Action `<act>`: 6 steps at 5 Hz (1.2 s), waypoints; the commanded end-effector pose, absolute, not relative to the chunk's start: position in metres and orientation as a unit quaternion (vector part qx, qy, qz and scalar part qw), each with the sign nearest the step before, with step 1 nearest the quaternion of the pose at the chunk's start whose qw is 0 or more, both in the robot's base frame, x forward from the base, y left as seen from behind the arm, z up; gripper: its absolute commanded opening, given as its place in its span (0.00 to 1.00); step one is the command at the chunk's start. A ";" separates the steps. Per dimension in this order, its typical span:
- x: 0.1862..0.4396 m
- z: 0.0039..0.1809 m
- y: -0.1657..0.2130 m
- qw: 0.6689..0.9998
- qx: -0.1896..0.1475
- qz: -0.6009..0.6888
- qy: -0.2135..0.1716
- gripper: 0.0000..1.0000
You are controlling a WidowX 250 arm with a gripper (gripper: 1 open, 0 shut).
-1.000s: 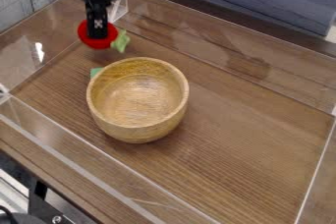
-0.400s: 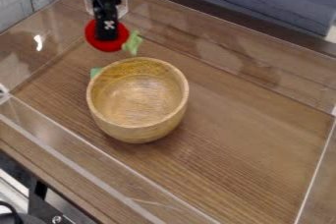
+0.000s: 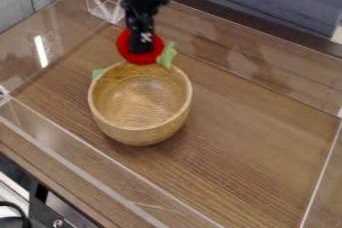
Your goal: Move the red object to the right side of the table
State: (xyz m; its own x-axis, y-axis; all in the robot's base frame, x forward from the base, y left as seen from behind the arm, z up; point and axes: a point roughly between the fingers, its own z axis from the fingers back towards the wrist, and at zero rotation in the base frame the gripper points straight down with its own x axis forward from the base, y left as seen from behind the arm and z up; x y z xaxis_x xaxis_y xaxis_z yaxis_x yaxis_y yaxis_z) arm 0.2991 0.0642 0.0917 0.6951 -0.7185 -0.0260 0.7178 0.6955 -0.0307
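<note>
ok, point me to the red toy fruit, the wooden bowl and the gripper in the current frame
red object [image 3: 138,45]: camera view, on its round red body.
wooden bowl [image 3: 139,100]: camera view, on the inner floor.
gripper [image 3: 139,35]: camera view, between the fingertips, shut on the red object.

The red object [image 3: 139,48], a small round bright red soft fruit with a light-green leaf sticking out at its 3 o'clock side, is hanging above the brown wood-grain desk [image 3: 254,122], sitting toward 11 o'clock of the desk's surface.
</note>
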 end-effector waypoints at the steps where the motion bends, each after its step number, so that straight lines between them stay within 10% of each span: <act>1: 0.295 0.104 0.029 0.914 0.003 -0.406 -0.014 0.00; 6: 0.279 0.089 -0.033 0.918 -0.022 -0.395 -0.038 0.00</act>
